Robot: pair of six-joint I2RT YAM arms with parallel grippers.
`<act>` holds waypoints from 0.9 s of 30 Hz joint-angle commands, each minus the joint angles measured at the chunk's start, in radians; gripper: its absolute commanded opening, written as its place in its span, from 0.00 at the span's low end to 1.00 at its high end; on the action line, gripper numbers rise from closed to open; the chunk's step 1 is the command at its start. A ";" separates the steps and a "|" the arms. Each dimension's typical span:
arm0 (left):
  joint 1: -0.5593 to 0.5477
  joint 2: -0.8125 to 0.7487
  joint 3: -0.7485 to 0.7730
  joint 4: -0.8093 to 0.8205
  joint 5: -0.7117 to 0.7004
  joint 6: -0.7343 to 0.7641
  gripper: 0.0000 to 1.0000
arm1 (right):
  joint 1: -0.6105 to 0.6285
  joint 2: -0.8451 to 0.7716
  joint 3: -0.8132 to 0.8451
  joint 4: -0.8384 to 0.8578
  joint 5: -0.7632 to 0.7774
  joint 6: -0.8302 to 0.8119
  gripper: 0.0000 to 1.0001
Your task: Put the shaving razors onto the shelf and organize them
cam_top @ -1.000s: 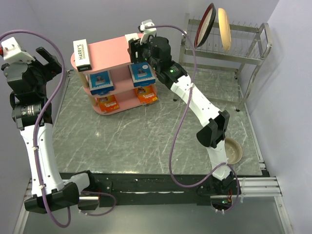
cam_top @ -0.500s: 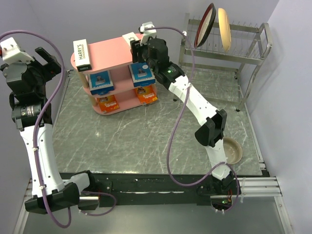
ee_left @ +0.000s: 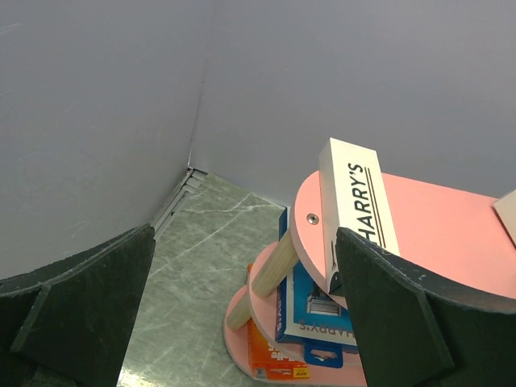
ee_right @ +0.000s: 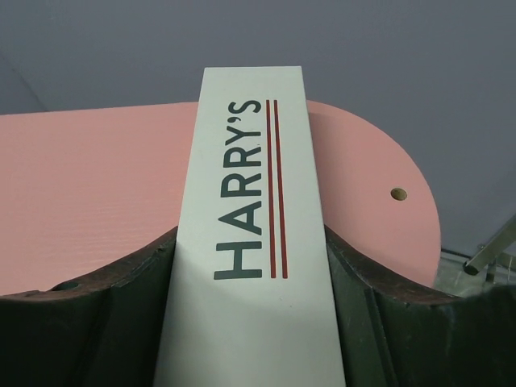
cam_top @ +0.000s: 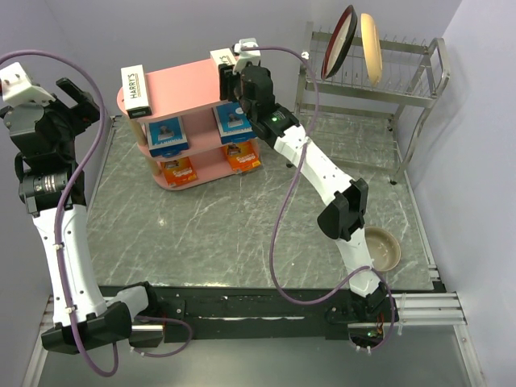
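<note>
Razor packs: six in all.
- HARRY'S boxes: two. Left HARRY'S box (cam_top: pixel 135 91) sits at 9 o'clock on the shelf top, right HARRY'S box (cam_top: pixel 219 58) at 3 o'clock.
- Blue-and-white cards: two. Left blue card (cam_top: pixel 168 135), right blue card (cam_top: pixel 235 122).
- Orange cards: two. Left orange card (cam_top: pixel 179 171), right orange card (cam_top: pixel 242 157).

Shelf (cam_top: pixel 181 85): one, with three pink tiers.

Plates: two, a dark plate (cam_top: pixel 339 40) and a tan plate (cam_top: pixel 371 47).

Dish rack (cam_top: pixel 419 81): one, at 1 o'clock of the table (cam_top: pixel 242 234).

Bowl (cam_top: pixel 383 248): one, at 4 o'clock.

Grippers: two, left gripper (cam_top: pixel 81 101) and right gripper (cam_top: pixel 224 71).

Purple cables: two.
</note>
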 commanded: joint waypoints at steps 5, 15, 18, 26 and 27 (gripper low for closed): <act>0.007 -0.017 -0.005 -0.002 0.017 -0.011 0.99 | 0.014 0.028 0.048 0.068 0.021 0.002 0.64; 0.007 -0.024 -0.013 -0.005 0.017 -0.013 0.99 | 0.036 0.023 0.056 0.095 -0.003 -0.014 1.00; 0.010 -0.024 -0.014 -0.001 0.024 -0.017 0.99 | 0.036 -0.003 0.054 0.099 0.005 -0.015 1.00; 0.008 -0.015 0.007 0.009 0.039 -0.014 0.99 | 0.031 -0.153 -0.047 0.088 0.003 -0.058 1.00; 0.008 -0.017 0.005 0.015 0.040 -0.010 0.99 | 0.031 -0.197 -0.064 0.083 0.017 -0.063 1.00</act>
